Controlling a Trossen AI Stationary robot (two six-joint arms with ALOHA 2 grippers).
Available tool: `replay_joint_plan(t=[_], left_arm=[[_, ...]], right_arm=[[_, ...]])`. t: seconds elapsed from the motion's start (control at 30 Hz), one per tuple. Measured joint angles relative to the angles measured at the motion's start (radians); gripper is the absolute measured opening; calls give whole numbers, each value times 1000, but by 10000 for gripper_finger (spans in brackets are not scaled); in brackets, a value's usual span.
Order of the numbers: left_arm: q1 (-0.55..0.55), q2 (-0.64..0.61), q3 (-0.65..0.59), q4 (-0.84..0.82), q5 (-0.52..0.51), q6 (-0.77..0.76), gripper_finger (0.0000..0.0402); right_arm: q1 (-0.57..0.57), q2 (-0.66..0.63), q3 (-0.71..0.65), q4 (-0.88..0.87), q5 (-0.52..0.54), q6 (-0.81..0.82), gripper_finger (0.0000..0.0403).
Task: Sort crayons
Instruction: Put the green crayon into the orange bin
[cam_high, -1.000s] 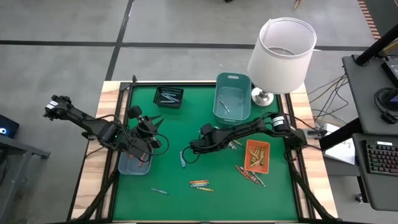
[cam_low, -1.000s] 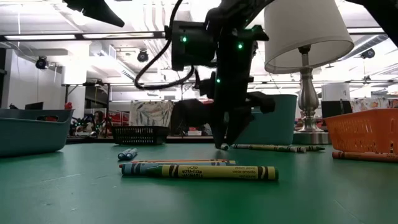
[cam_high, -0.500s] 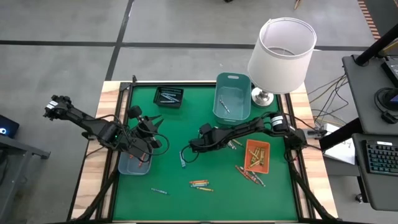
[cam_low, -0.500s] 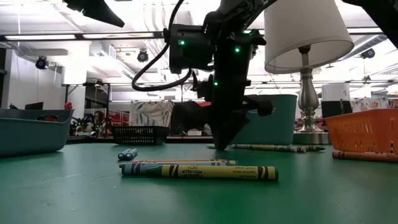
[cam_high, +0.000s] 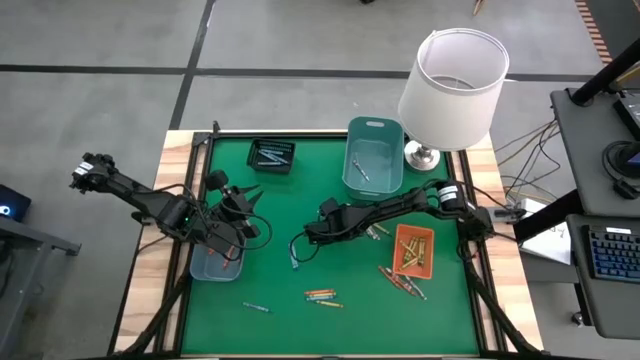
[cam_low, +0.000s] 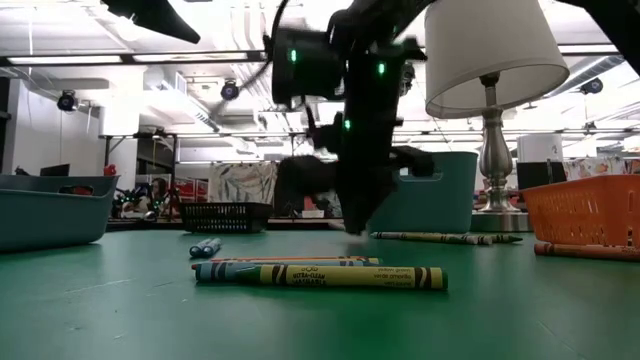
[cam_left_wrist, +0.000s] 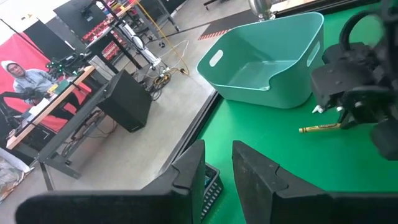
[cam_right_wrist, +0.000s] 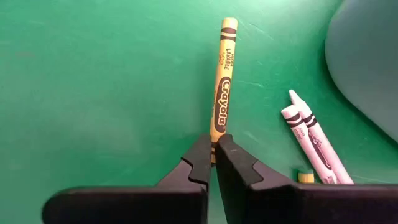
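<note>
Now the right pincer (cam_right_wrist: 213, 151) is down on the green bench (cam_high: 300, 190), its fingers shut at the near end of a yellow crayon (cam_right_wrist: 221, 93) that lies flat and points straight away from it. In the low view the arm has drifted a little sideways over the last second and looks blurred with motion, which suggests the pincer has only just shut. I cannot tell whether the crayon has left the bench yet. Just beside the pincer lie two white crayons (cam_right_wrist: 310, 138). Further out is the teal bin (cam_high: 373, 155), and the orange tray (cam_high: 412, 250) sits back along the arm. A loose cluster of crayons (cam_high: 320, 296) lies well apart. The left pincer (cam_high: 240, 205) waits over the green bench beyond the grey-blue tray (cam_high: 212, 265), fingers slightly apart and empty.
</note>
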Motion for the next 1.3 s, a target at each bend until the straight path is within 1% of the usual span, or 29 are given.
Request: replay_joint_plan(t=[0.2, 0.37, 0.43, 0.57, 0.7, 0.83, 1.0, 1.13, 1.3], left_arm=[[0, 0, 0, 8, 0, -1, 64], [0, 0, 0, 16, 0, -1, 64], [0, 0, 0, 19, 0, -1, 64], [0, 0, 0, 27, 0, -2, 64], [0, 0, 0, 33, 0, -2, 64], [0, 0, 0, 38, 0, -2, 64], [0, 0, 0, 44, 1, -9, 64], [0, 0, 0, 63, 1, -10, 64], [0, 0, 0, 75, 1, -10, 64]], right_arm=[[37, -72, 10, 4, -24, -88, 10], [75, -152, 11, 2, -116, -197, 10], [98, -184, 11, -19, -169, -233, 10], [144, -246, 11, -121, -284, -285, 9], [195, -302, 11, -315, -373, -295, 9], [258, -343, -8, -487, -434, -197, 9], [344, -390, -46, -609, -492, -30, 9], [407, -426, -110, -658, -508, 94, 9], [449, -475, -237, -641, -518, 187, 9]])
